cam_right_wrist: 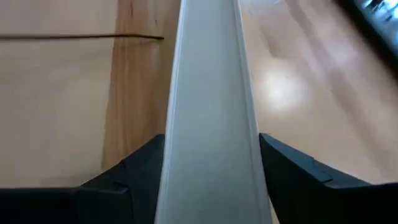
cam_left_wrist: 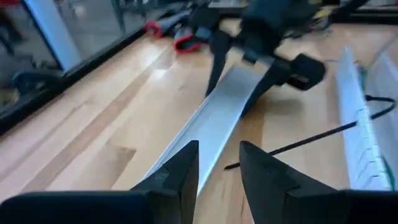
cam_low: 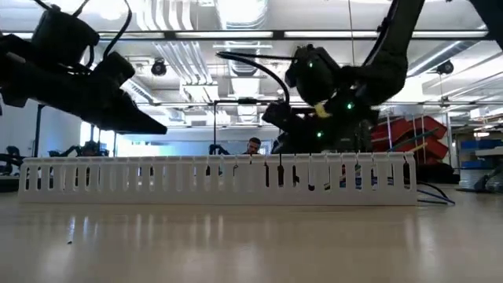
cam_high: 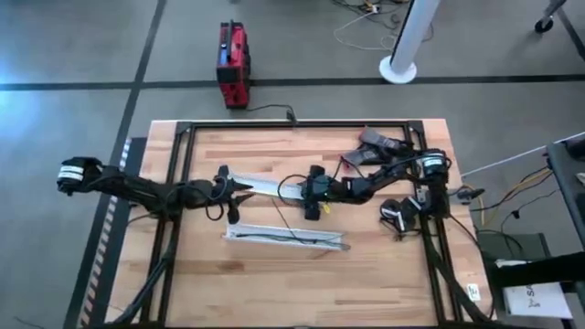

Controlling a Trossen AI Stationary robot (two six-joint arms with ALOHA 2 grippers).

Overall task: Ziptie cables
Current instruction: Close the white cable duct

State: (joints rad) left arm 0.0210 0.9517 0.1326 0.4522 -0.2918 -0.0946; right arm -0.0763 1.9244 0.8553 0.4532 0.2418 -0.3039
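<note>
- Right tool pinches a flat white cover strip [cam_high: 265, 186] above the bench [cam_high: 384, 274]; left tool [cam_high: 239, 188] open, empty.
- Ziptie [cam_left_wrist: 292, 144] lies beside the slotted channel [cam_high: 285, 238] (cables inside, I judge).
- Next: set the strip aside.

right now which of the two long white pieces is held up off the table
The smooth white cover strip, held in the right gripper. The slotted white channel lies on the table nearer the front, untouched.

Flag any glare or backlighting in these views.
Low view: both arms silhouetted against bright ceiling lights, slotted channel mirrored in the table. Right wrist view: glare patch on the wood beside the white strip. Left wrist view: sheen on that strip.
</note>
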